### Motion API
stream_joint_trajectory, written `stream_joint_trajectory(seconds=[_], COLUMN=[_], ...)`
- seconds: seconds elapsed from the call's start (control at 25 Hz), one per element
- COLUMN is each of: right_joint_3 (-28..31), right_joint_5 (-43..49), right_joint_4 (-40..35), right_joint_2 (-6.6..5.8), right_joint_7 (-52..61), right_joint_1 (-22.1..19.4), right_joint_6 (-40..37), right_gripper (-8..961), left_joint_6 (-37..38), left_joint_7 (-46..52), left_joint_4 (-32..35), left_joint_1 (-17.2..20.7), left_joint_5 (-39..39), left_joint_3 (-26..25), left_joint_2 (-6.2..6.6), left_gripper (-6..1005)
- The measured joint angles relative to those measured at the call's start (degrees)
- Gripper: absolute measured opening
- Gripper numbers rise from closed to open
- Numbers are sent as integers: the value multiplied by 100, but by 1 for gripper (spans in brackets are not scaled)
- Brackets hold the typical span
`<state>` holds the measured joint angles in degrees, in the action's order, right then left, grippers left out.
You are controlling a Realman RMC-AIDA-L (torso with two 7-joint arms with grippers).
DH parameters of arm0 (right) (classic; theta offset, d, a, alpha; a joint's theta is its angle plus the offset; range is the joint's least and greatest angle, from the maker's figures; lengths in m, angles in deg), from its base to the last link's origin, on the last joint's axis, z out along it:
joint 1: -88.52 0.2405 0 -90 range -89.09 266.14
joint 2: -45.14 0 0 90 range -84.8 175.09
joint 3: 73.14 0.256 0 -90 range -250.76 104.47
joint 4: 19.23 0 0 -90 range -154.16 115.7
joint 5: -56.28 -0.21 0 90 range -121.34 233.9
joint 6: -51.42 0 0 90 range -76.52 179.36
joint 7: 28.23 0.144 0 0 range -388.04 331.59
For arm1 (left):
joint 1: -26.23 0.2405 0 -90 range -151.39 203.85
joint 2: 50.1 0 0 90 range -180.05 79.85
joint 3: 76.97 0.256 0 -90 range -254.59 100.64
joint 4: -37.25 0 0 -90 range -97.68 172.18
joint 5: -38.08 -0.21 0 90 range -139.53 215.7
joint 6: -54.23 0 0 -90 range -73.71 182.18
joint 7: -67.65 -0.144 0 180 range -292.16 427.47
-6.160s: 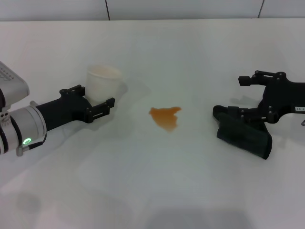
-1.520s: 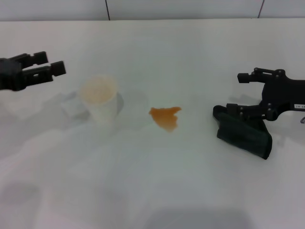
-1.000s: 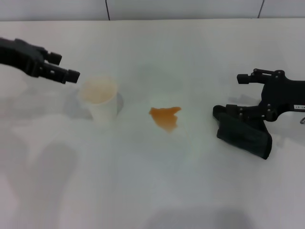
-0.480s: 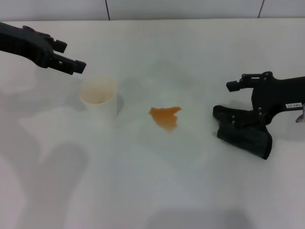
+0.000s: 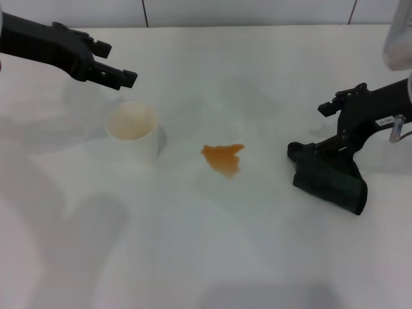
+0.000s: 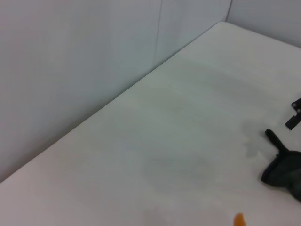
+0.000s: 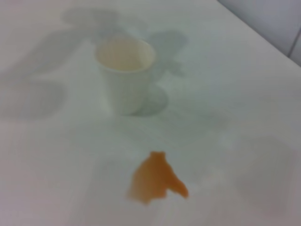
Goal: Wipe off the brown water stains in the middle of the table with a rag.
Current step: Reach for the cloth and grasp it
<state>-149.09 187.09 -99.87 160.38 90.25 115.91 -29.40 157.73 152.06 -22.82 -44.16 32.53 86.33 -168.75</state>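
1. The brown water stains (image 5: 223,158) lie mid-table (image 5: 212,257), thin and glossy, between a white paper cup (image 5: 133,132) and the rag (image 5: 329,179).
2. The right gripper (image 5: 325,129) stands at the rag's upper edge, one finger down by the cloth, the other raised clear; jaws spread, nothing clamped.
3. The left gripper (image 5: 116,64) hangs above and behind the cup, holding nothing; its fingers are parted wide.
4. The cup stands upright, its pale tan inside showing.

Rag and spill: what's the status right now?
Right gripper open above the rag. Left gripper raised beyond the cup. Brown water stains unwiped; path clear.
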Motion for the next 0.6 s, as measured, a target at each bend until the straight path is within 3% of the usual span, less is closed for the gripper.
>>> stream_joint_trajectory(seconds=[0.28, 0.6], right_joint_3=[-673, -775], right_joint_5=[1364, 1420], right_joint_4=[66, 208], right_joint_2=[11, 28], right_joint_7=[956, 1094], right_joint_1=[412, 333], right_joint_6=[-215, -130], right_gripper=[865, 865], left_joint_6=[-16, -44], left_joint_7=[-3, -4], left_joint_4=[61, 564], left_joint_1=[-37, -102], left_joint_5=[181, -169], left_joint_3=[0, 0], left_joint_2=[-27, -28], left_gripper=[894, 894])
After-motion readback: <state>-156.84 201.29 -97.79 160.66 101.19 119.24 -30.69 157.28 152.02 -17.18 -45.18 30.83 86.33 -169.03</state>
